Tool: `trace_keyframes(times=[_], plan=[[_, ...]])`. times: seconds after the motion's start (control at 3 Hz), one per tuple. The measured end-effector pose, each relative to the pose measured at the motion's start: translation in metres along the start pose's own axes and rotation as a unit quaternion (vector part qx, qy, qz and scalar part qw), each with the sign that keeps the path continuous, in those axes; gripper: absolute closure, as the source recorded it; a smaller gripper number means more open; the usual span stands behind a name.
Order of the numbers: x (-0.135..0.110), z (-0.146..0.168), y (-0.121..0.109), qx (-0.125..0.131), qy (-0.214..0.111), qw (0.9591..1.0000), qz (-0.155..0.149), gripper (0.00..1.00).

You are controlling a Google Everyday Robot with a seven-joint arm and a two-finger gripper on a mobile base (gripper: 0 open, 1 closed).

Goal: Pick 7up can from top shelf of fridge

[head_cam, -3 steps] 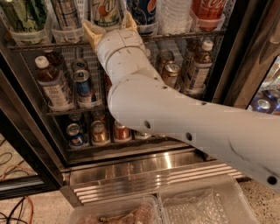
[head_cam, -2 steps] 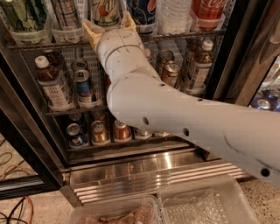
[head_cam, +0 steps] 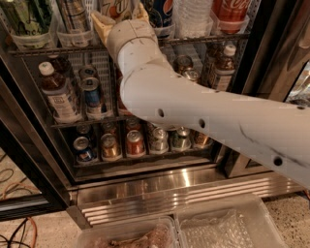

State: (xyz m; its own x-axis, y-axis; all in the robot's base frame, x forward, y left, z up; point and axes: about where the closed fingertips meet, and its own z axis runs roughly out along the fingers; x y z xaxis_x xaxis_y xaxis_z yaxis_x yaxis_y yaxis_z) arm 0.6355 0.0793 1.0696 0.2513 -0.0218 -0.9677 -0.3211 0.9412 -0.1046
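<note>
The 7up can (head_cam: 117,7), pale with a green logo, stands on the fridge's top shelf (head_cam: 48,50), a wire rack with clear lane trays; its top is cut off by the frame edge. My gripper (head_cam: 120,15) is right at the can's lower part, at shelf-rail height. My white arm (head_cam: 193,111) stretches from the lower right up to it and hides part of the middle rack. The fridge (head_cam: 169,191) has a ribbed steel base.
A dark blue Pepsi can (head_cam: 162,12) stands just right of the 7up can, then a clear bottle (head_cam: 193,17) and a red Coca-Cola container (head_cam: 231,12). Lower racks hold bottles and small cans (head_cam: 134,143). Clear plastic bins (head_cam: 227,227) sit on the floor in front.
</note>
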Motion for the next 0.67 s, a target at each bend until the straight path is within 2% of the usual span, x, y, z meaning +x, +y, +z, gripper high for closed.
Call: trace_keyframes(times=[0.33, 0.67], plan=[[0.0010, 0.0045, -0.0016, 0.000, 0.000, 1.0000, 0.001, 0.31], [0.0023, 0.0060, -0.0014, -0.001, 0.000, 1.0000, 0.001, 0.39]])
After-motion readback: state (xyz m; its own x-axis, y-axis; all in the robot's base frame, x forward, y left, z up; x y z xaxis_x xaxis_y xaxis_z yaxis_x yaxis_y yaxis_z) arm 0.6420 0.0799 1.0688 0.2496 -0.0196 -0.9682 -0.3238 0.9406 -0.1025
